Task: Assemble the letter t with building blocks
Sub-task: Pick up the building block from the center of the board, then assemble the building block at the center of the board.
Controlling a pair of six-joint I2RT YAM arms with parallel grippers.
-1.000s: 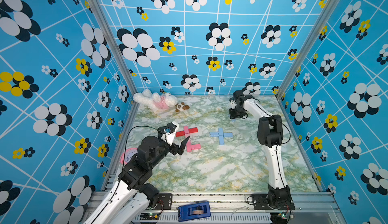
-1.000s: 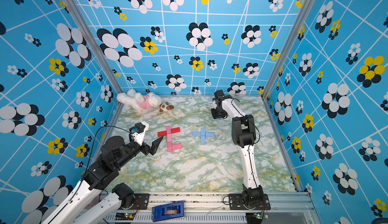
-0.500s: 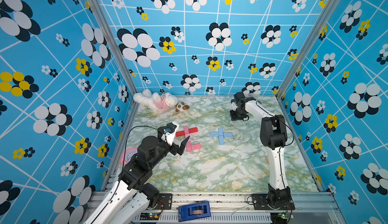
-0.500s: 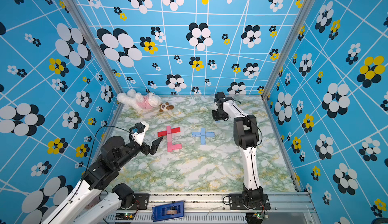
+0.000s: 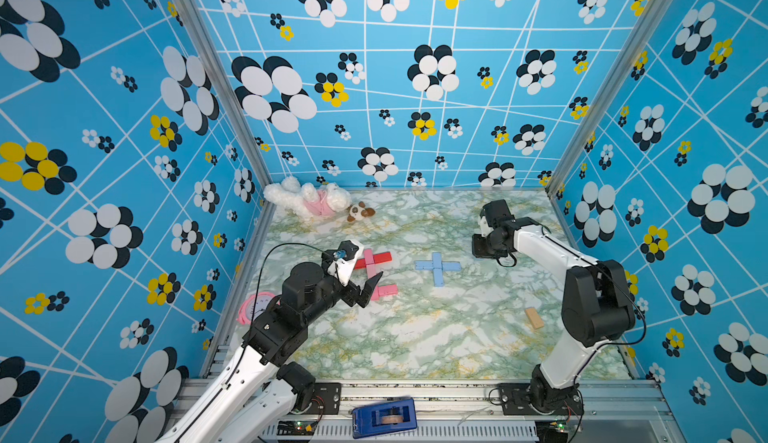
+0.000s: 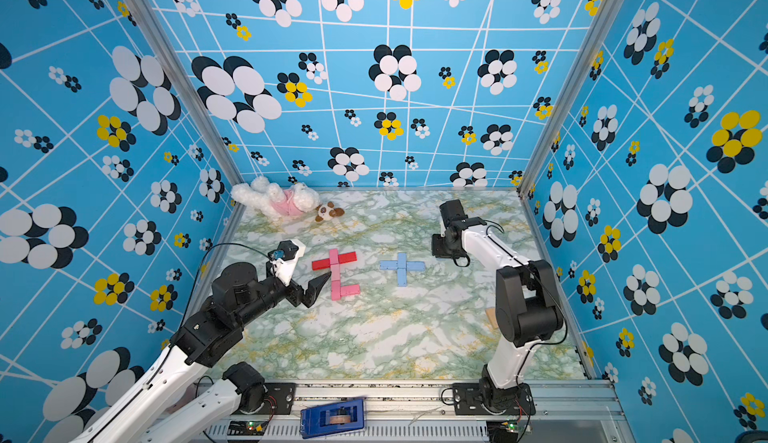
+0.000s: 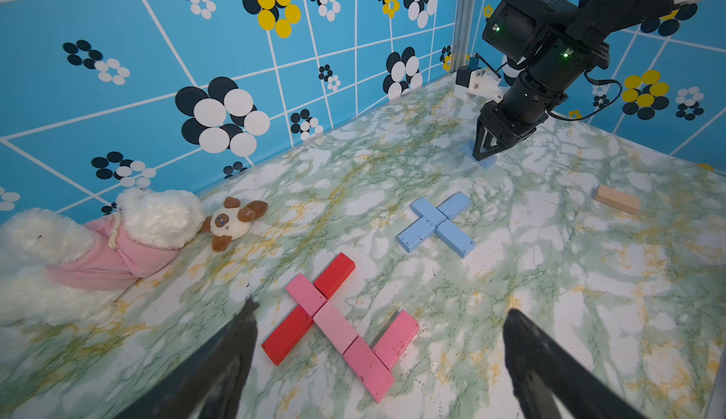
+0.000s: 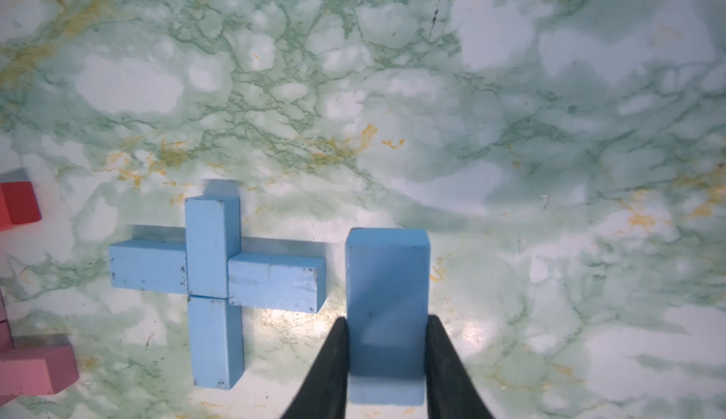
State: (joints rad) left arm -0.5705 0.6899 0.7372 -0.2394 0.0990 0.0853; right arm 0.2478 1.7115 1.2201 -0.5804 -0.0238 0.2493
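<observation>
A letter of pink and red blocks (image 5: pixel 376 272) (image 6: pixel 338 272) (image 7: pixel 338 319) lies flat left of centre. My left gripper (image 5: pixel 365 287) (image 7: pixel 381 311) hovers over its near end, open and empty. To its right, light blue blocks form a cross (image 5: pixel 436 266) (image 6: pixel 401 266) (image 7: pixel 436 222) (image 8: pixel 214 279). My right gripper (image 8: pixel 387 319) (image 7: pixel 485 153) points down at the back right, shut on a light blue block (image 8: pixel 387 279) (image 7: pixel 487 161) held a little above the table. A tan wooden block (image 5: pixel 534 317) (image 7: pixel 616 199) lies alone near the right wall.
A white-and-pink plush toy (image 5: pixel 307 202) and a small brown-eared plush head (image 5: pixel 359 212) lie in the back left corner. A pink round clock (image 5: pixel 255 306) sits by the left wall behind my left arm. Patterned walls enclose three sides. A blue box (image 5: pixel 384 418) rests on the front rail.
My right arm's elbow has swung right and toward the front, uncovering the tan block, and its wrist has come slightly forward. The left arm has stayed still.
</observation>
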